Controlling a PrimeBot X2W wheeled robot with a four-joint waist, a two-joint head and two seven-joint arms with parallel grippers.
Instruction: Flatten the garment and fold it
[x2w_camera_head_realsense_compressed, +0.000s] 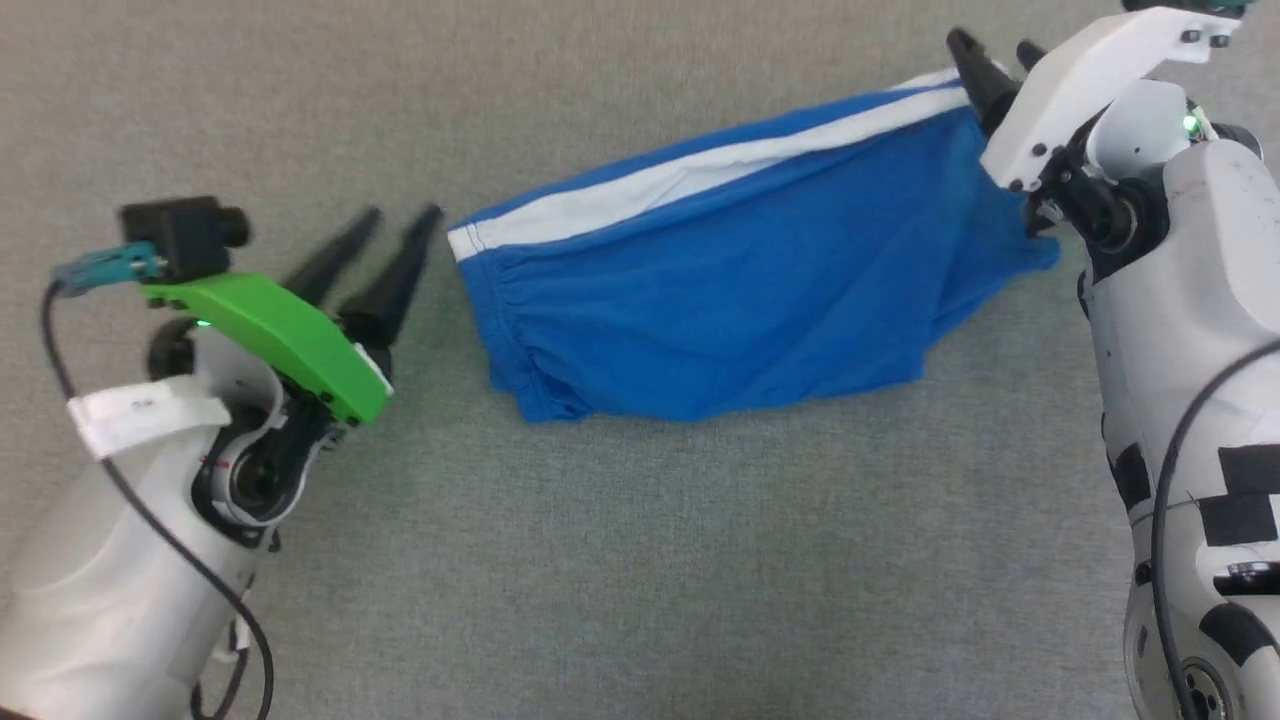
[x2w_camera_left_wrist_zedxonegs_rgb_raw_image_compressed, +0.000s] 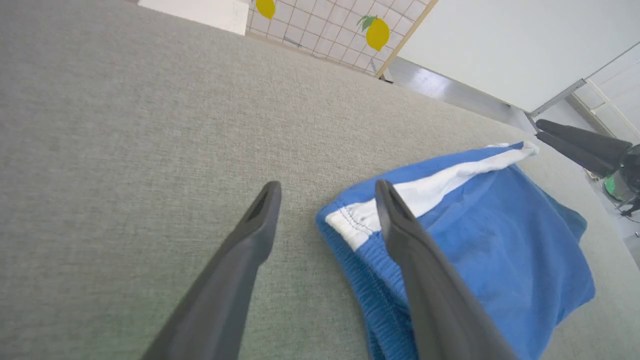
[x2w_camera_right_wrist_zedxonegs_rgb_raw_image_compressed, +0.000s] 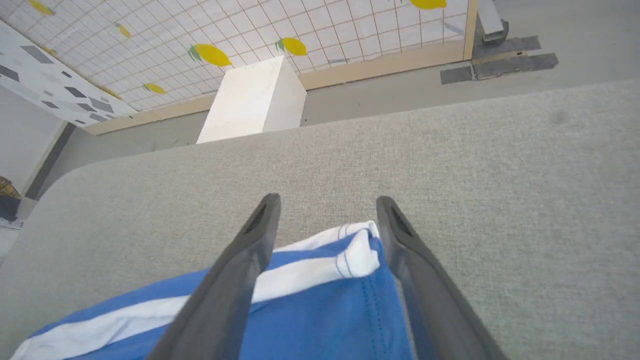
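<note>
Here, garment (x2w_camera_head_realsense_compressed: 720, 290) beside left gripper (x2w_camera_head_realsense_compressed: 405, 212), far corner under right gripper (x2w_camera_head_realsense_compressed: 990, 42).

The left pincer (x2w_camera_head_realsense_compressed: 400, 215) sits at the lower left of the head view, its two dark fingers spread apart and angled up toward that view's right. The right pincer (x2w_camera_head_realsense_compressed: 992, 45) is at the upper right, fingers likewise parted and pointing up-left, above its pale forearm (x2w_camera_head_realsense_compressed: 1180, 300).

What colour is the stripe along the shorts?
White stripe on bright blue shorts; clearest in the head view.
</note>
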